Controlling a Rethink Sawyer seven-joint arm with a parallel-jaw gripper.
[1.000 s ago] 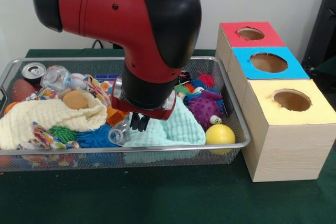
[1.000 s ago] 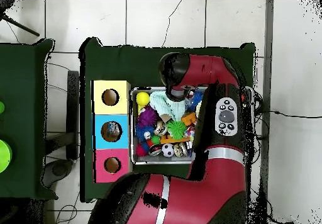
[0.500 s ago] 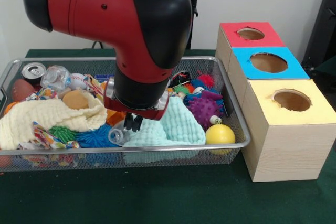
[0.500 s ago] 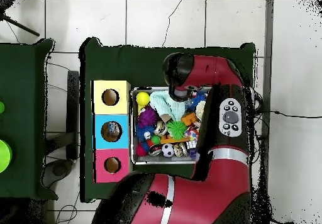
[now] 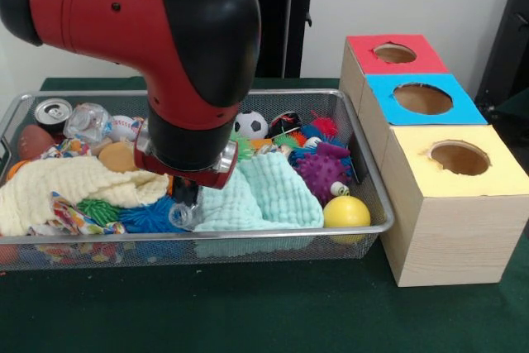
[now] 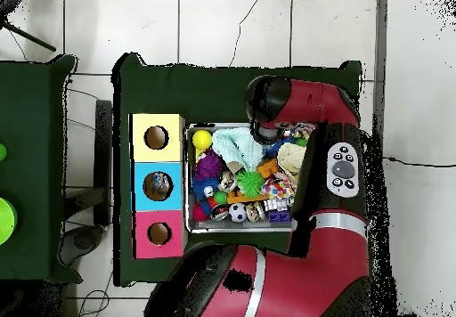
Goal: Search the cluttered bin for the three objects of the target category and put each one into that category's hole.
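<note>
End effector low over clear plastic bottle, grip state unclear, bottle's axis unclear

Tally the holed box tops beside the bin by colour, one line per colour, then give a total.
Red box top: 1
Blue box top: 1
Yellow box top: 1
Total: 3

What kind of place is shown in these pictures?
Probably a robotics lab: a red arm works over a wire bin of toys, three coloured boxes with holes stand beside it, and cables lie on a tiled floor.
</note>
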